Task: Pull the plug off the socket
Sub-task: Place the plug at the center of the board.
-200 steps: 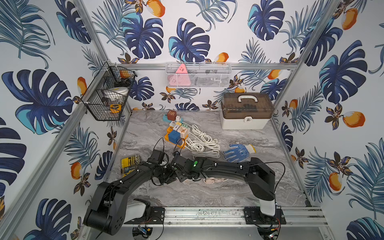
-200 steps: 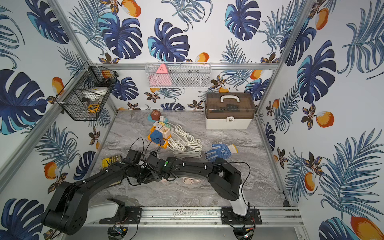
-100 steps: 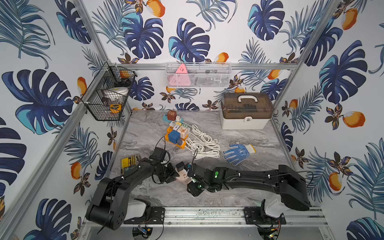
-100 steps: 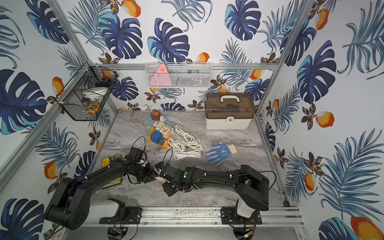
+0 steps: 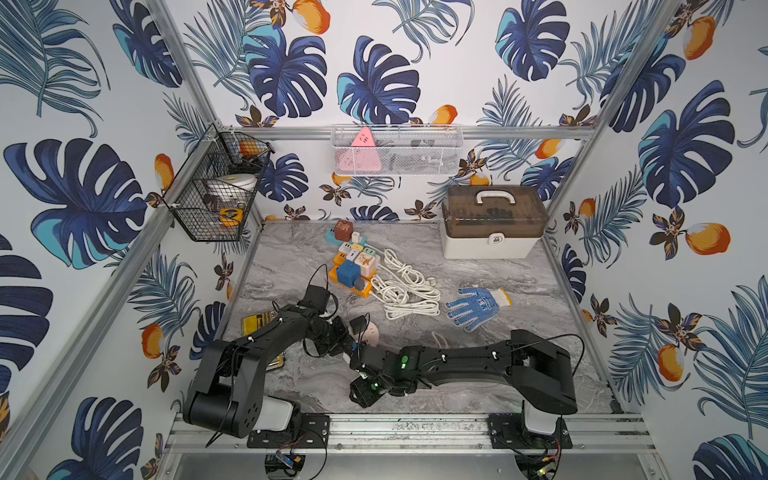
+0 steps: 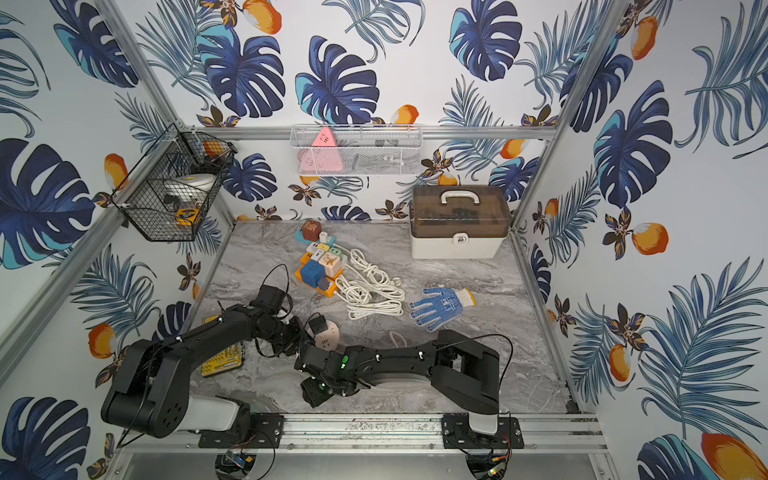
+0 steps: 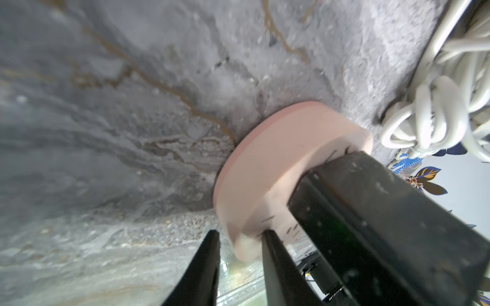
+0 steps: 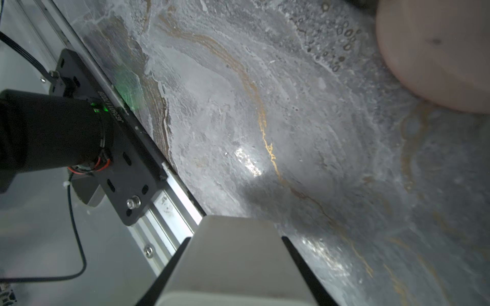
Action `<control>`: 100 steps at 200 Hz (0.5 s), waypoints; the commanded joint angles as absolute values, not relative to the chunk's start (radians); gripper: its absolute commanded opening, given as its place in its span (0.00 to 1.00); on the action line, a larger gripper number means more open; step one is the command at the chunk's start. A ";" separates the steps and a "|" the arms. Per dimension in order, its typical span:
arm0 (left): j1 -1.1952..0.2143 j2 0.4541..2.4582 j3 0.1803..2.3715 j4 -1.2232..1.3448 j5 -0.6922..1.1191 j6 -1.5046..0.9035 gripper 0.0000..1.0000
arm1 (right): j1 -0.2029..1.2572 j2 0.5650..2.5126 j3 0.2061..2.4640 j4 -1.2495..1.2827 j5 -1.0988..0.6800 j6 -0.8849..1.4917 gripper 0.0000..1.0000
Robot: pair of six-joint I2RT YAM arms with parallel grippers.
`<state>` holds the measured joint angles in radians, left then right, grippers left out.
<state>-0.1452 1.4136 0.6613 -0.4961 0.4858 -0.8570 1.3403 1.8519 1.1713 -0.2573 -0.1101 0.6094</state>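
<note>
In a top view, leaf-papered walls are seen around a grey marbled tabletop edged by aluminium rails, with a black wire basket hung at the upper left and a white mesh basket at upper centre.

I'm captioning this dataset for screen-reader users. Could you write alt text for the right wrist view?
The right gripper clamps a white plug over the grey marble table, apart from the pink socket that is only partly in frame. Beyond the table's edge run a metal rail and a black arm mount.
</note>
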 commanded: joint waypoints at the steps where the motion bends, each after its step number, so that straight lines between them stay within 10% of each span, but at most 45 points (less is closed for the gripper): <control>1: -0.135 1.419 0.649 -0.513 0.255 -0.832 0.34 | 1.342 1.869 1.156 -0.124 -0.148 0.713 0.15; 100: -0.089 1.393 0.655 -0.565 0.286 -0.759 0.32 | 1.311 2.054 1.232 -0.002 -0.144 1.017 0.38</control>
<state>-0.1081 1.3891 0.6655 -0.4835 0.4175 -0.7872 1.3186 2.0331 1.2198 0.0559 -0.1612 0.9100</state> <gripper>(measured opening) 0.327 0.499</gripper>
